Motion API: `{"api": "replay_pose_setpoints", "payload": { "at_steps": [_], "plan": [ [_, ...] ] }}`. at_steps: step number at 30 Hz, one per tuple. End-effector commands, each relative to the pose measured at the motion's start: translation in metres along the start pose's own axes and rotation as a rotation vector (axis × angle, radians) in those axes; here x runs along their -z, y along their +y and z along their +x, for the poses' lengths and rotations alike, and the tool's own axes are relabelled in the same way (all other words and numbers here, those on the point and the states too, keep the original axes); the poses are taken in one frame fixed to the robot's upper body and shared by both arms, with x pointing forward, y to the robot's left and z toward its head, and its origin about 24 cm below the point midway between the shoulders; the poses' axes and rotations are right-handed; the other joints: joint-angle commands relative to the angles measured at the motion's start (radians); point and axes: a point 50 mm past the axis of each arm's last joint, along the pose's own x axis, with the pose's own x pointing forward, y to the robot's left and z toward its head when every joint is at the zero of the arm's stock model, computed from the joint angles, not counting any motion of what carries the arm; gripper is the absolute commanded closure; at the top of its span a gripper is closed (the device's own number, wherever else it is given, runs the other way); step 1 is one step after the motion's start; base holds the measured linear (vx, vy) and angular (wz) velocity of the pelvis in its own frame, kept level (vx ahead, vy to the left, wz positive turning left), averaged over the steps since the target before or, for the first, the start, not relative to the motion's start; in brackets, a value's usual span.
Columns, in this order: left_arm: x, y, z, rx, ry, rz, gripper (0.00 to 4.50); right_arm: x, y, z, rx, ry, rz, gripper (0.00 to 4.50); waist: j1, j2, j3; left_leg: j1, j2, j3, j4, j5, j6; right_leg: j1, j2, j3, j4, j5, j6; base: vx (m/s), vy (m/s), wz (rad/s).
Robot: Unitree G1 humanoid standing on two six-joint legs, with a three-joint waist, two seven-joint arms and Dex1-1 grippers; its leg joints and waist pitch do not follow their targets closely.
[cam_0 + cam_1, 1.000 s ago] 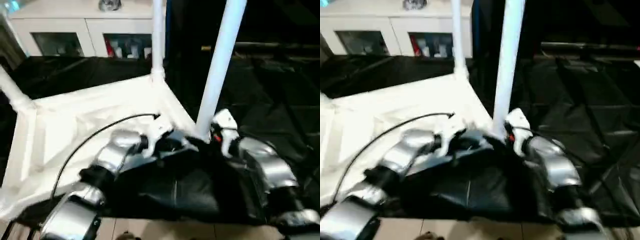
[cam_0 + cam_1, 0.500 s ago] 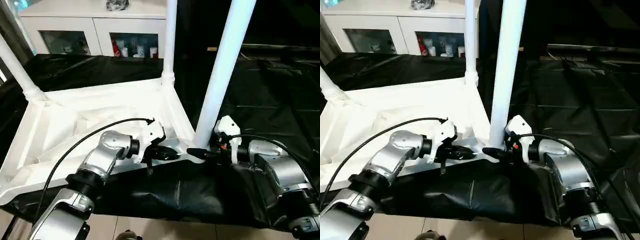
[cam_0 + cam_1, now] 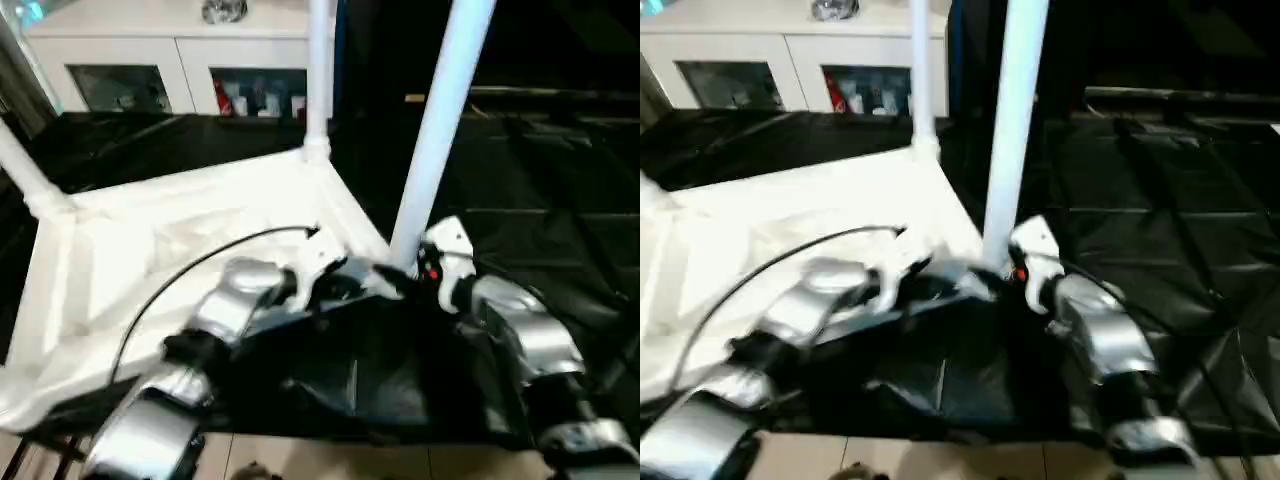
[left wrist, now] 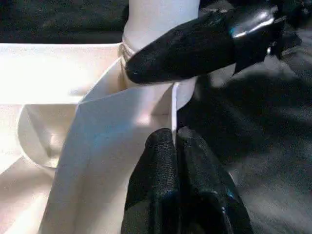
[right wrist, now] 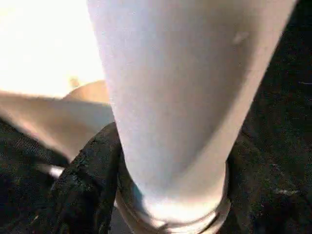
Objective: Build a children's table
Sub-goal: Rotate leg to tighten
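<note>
Pincer [image 4: 174, 141] pinching tabletop [image 4: 97, 141] rim

The left gripper [image 4: 175, 146] pinches its black fingers together on the thin edge of the white tabletop [image 4: 112, 146], while the right gripper's finger [image 4: 195, 46] presses across the leg [image 4: 156, 19] standing in the corner socket.

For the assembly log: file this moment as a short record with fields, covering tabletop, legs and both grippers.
tabletop: white tabletop lies underside up on the black-draped work table
legs: near leg stands in the near corner socket; far leg and left leg also stand in sockets
left gripper: left gripper shut on the tabletop's edge beside the near leg
right gripper: right gripper around the near leg's base
</note>
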Motion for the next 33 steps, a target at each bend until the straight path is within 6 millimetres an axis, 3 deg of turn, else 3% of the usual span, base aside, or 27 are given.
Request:
{"api": "replay_pose_setpoints", "payload": {
  "at_steps": [1,3,4,9,13,17,18,20,27,33],
  "plan": [
    [-0.030,-0.001,0.013,-0.064,-0.097,0.035,4.50,0.019,0.026,0.015,-0.001,0.092,0.038,1.83,-0.002,-0.018,-0.074,0.009,0.031,-0.013,-0.069,-0.216,0.035,0.053,-0.070,0.047,-0.088,-0.439,-0.101,0.000,0.000,0.00],
    [-0.034,-0.004,0.018,-0.065,-0.107,0.035,4.50,0.016,0.034,0.020,-0.023,0.076,0.060,1.83,-0.005,-0.014,-0.075,0.008,0.031,-0.014,-0.070,-0.217,0.034,0.055,-0.070,0.047,-0.087,-0.421,-0.105,0.000,0.000,0.00],
    [-0.037,-0.007,0.021,-0.051,-0.115,0.040,4.50,0.012,0.040,0.023,-0.065,0.058,0.080,1.27,-0.005,-0.012,-0.075,0.009,0.032,-0.014,-0.070,-0.228,0.039,0.055,-0.070,0.048,-0.087,-0.413,-0.108,0.000,0.000,0.00],
    [-0.036,-0.009,0.018,0.018,-0.136,0.065,4.50,0.006,0.038,0.020,-0.100,0.028,0.011,0.78,-0.003,-0.018,-0.073,0.008,0.032,-0.014,-0.071,-0.237,0.051,0.058,-0.072,0.048,-0.088,-0.417,-0.111,0.000,0.000,0.00],
    [-0.031,-0.012,0.010,0.110,-0.162,0.082,4.50,0.002,0.033,0.012,-0.192,-0.004,-0.054,0.78,-0.003,-0.017,-0.075,0.006,0.035,-0.014,-0.071,-0.224,0.060,0.061,-0.072,0.050,-0.081,-0.382,-0.121,0.000,0.000,0.00],
    [-0.022,-0.014,-0.001,0.201,-0.157,0.106,4.50,0.000,0.030,-0.004,-0.351,-0.025,-0.149,0.78,0.001,-0.022,-0.078,-0.002,0.037,-0.011,-0.067,-0.180,0.090,0.068,-0.072,0.054,-0.067,-0.303,-0.152,0.000,0.000,0.00],
    [-0.021,-0.014,-0.003,0.212,-0.154,0.109,4.50,0.000,0.029,-0.007,-0.373,-0.023,-0.159,0.78,0.003,-0.020,-0.077,0.001,0.039,-0.010,-0.066,-0.178,0.094,0.063,-0.072,0.054,-0.068,-0.299,-0.161,0.000,0.000,0.00],
    [-0.011,-0.015,-0.017,0.281,-0.135,0.124,4.50,-0.001,0.022,-0.027,-0.503,-0.008,-0.216,0.78,0.006,-0.019,-0.073,0.002,0.043,-0.010,-0.068,-0.194,0.101,0.063,-0.071,0.054,-0.068,-0.322,-0.163,0.000,0.000,0.00],
    [-0.003,-0.014,-0.033,0.340,-0.115,0.138,4.50,-0.001,0.013,-0.040,-0.576,0.026,-0.232,0.78,0.012,-0.020,-0.067,0.014,0.045,-0.010,-0.072,-0.265,0.067,0.051,-0.071,0.052,-0.088,-0.469,-0.121,0.000,0.000,0.00],
    [0.001,-0.016,-0.047,0.384,-0.091,0.142,4.50,-0.001,0.009,-0.047,-0.624,0.046,-0.223,1.13,0.019,-0.020,-0.072,0.008,0.049,-0.013,-0.072,-0.230,0.067,0.054,-0.072,0.056,-0.073,-0.398,-0.138,0.000,0.000,0.00]
  ]
}}
